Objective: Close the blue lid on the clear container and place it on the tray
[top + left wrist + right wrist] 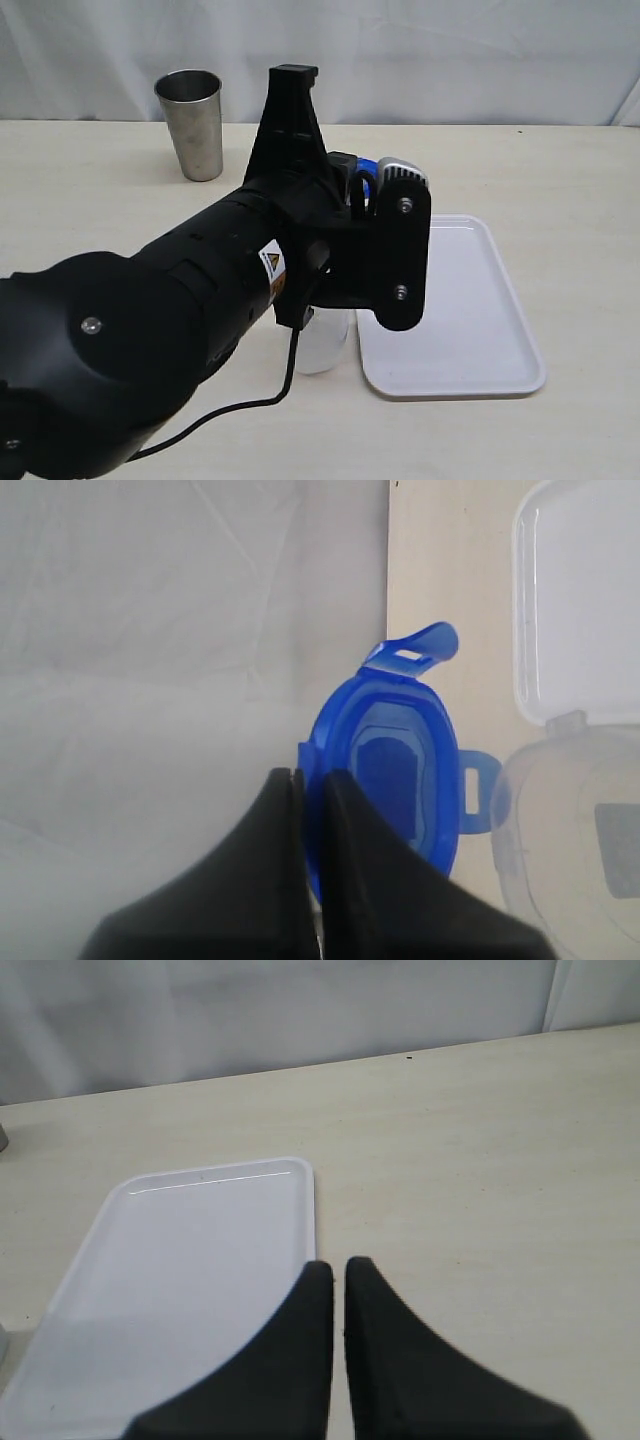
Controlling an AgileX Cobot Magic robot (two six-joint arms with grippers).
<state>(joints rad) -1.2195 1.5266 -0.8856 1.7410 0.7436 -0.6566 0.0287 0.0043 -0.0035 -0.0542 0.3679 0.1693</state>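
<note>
Pale table [90, 220], white curtain [450, 60] behind. Now left pincer [312, 792] clamped on blue lid [395, 765] rim; clear container [560, 810], mouth uncovered, just beside it. Meanwhile right pincer [338, 1278] pressed together, tray [200, 1250] corner just ahead. Far beyond left pincer, steel tumbler [192, 122].

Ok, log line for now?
left fingers shut on blue lid | lid off clear container | container beside tray | right fingers shut, empty
</note>
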